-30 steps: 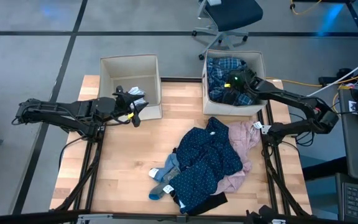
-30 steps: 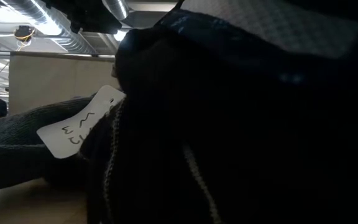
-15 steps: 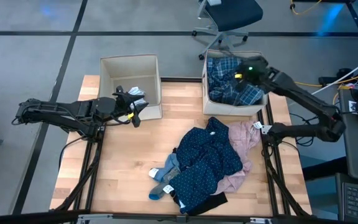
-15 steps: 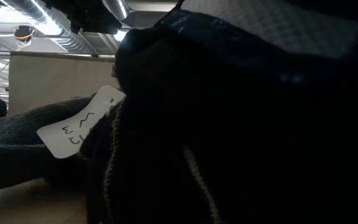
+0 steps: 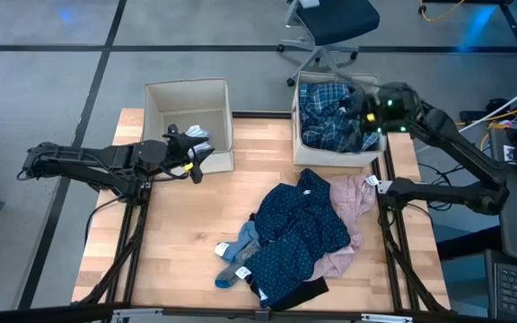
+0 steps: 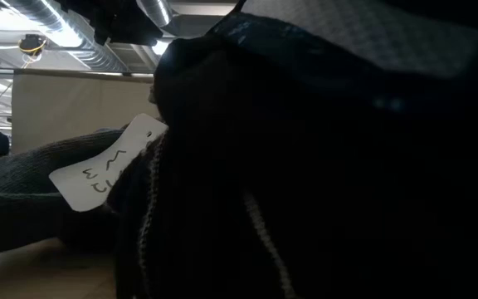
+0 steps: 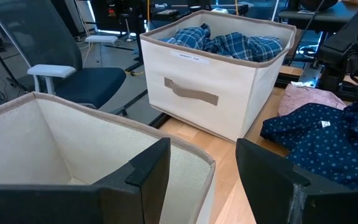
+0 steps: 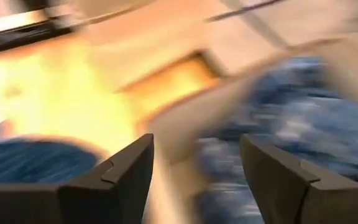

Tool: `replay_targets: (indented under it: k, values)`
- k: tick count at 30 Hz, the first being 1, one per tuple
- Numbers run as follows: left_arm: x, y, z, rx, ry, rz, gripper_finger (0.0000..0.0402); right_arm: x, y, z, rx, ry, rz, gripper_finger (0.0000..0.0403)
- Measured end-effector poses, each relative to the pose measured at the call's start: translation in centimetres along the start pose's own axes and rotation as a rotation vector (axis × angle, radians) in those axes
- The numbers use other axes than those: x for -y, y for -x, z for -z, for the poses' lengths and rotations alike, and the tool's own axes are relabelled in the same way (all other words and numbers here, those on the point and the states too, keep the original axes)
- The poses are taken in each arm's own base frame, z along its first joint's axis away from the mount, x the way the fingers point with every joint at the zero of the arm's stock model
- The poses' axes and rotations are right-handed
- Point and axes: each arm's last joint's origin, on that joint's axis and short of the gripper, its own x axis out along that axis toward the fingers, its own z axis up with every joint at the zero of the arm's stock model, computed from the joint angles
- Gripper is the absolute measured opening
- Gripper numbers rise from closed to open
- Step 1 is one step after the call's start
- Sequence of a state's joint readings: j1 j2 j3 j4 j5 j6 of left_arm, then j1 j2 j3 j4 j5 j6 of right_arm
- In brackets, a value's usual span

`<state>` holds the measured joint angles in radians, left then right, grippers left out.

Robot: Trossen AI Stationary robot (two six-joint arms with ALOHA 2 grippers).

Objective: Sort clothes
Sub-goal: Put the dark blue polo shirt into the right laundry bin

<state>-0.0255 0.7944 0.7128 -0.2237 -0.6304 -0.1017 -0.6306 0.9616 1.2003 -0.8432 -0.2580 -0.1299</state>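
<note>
Blue-and-white plaid shirts (image 5: 330,117) lie in the right beige box (image 5: 377,154), also seen in the left wrist view (image 7: 229,45). On the table lies a pile: navy dotted fabric (image 5: 299,235), a pale pink garment (image 5: 353,211), small socks (image 5: 232,265) and a black piece (image 5: 302,292). My right gripper (image 5: 359,106) hovers open over that box's right side, with nothing between its fingers (image 8: 194,180). My left gripper (image 5: 196,160) stands open and empty at the left beige box's near right corner (image 7: 201,180).
The left beige box (image 5: 187,90) stands at the table's far left, its rim (image 7: 104,118) right before my left fingers. Dark cloth with a white tag (image 6: 110,170) fills the low view. An office chair (image 5: 330,22) stands beyond the table's far edge.
My right gripper has opened and let go of a plaid shirt inside the right box. It has risen out of the box and gone toward the table's right edge. The shirt stays in the box.
</note>
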Motion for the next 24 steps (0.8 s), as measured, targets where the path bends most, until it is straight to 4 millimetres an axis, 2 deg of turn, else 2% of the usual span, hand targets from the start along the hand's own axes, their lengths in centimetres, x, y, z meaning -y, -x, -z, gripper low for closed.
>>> replay_targets:
  k: [5, 10, 17, 24]
  values:
    - [0.0, 0.0, 0.0, 0.0, 0.0, 0.0, 0.0175, -3.5, -0.7, 0.1, -0.034, 0.084, -0.184, 0.0238]
    - [0.0, 0.0, 0.0, 0.0, 0.003, 0.0, 0.0175, -7.0, -2.2, 1.2, -0.039, 0.16, -0.336, 0.0238]
    - [0.0, 0.0, 0.0, 0.0, 0.007, 0.001, 0.0175, -11.1, -4.8, 3.8, -0.016, 0.227, -0.49, 0.0238]
    - [0.0, 0.0, 0.0, 0.001, 0.008, 0.0, 0.0175, -14.9, -8.3, 6.4, -0.072, 0.277, -0.599, 0.0238]
